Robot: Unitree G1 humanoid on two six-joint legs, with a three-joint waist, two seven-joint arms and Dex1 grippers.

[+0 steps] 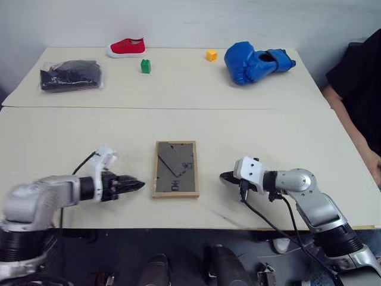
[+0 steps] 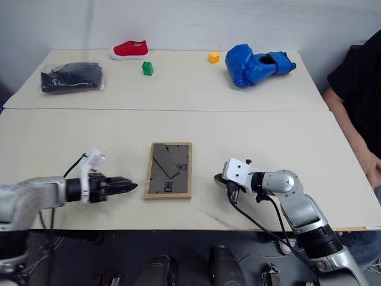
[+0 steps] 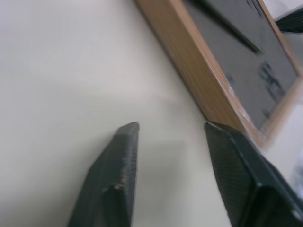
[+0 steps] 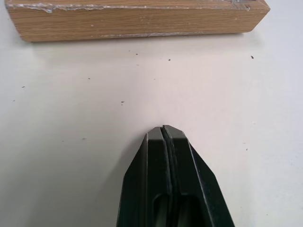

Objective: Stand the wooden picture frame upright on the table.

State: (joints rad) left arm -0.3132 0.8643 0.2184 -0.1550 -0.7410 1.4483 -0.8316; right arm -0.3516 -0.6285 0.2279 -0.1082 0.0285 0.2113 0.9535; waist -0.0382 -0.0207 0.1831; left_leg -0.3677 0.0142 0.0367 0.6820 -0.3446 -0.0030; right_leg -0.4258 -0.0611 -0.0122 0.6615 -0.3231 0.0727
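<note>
Two claws flank your wooden picture frame (image 1: 175,168), which lies flat, back side up, near the front edge of the table (image 1: 286,137), about midway along it. You can see its dark grey-brown backing with the stand folded flat against it. A small dark marking sits near the frame's front end on the backing, but it is too small to read.

Your left claw (image 1: 137,185) sits low over the table just beside the frame's left edge, pointing at it. In the left wrist view its two black fingers (image 3: 118,175) stand apart with bare table between them, one tip close to the frame's wooden rim, and they hold nothing.

Your right claw (image 1: 224,177) is on the frame's other side, near its right edge but apart from it. The right wrist view shows its fingers pressed together, empty, aimed at the frame's side.

Along the back of the far table you have a red shoe (image 1: 126,47), a green block (image 1: 145,66), a yellow block (image 1: 211,55), a blue boxing glove (image 1: 256,62) and a bagged dark bundle (image 1: 70,75). A person's arm (image 1: 357,143) rests by the right edge.
</note>
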